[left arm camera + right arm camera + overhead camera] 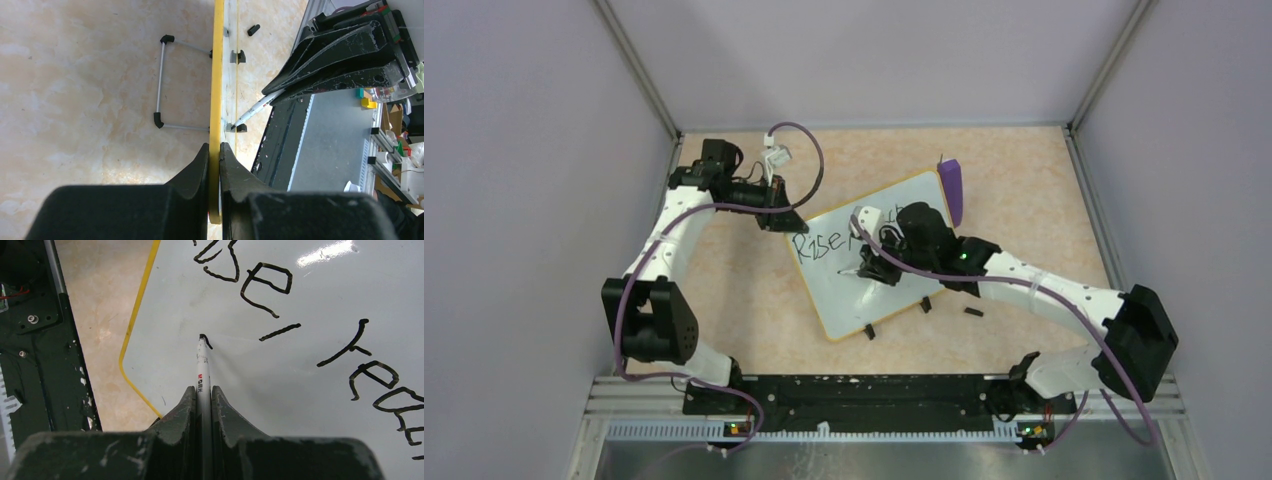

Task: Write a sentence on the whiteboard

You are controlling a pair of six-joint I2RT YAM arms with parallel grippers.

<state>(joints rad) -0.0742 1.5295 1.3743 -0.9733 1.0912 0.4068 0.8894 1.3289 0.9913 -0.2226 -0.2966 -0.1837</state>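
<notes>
The whiteboard (pixel 864 300) lies tilted mid-table, white with a yellow-orange rim. My left gripper (pixel 784 218) is shut on its far-left corner; in the left wrist view the gripper (pixel 215 150) pinches the rim (pixel 216 75) edge-on. My right gripper (pixel 879 265) is over the board, shut on a thin white marker (pixel 202 370). The marker tip touches the board at a short fresh stroke on the lower line. The sentence (pixel 265 285) reads "Rise, rea…" in black; further letters run off the right edge. It also shows in the top view (pixel 819 245), partly hidden by the right arm.
A purple wedge block (pixel 951 188) lies at the board's far right corner. A small black cap (pixel 972 312) lies on the table near the board's near edge. Two black clip feet (pixel 869 331) sit on that edge. A wire stand (pixel 160 82) sticks out behind the board.
</notes>
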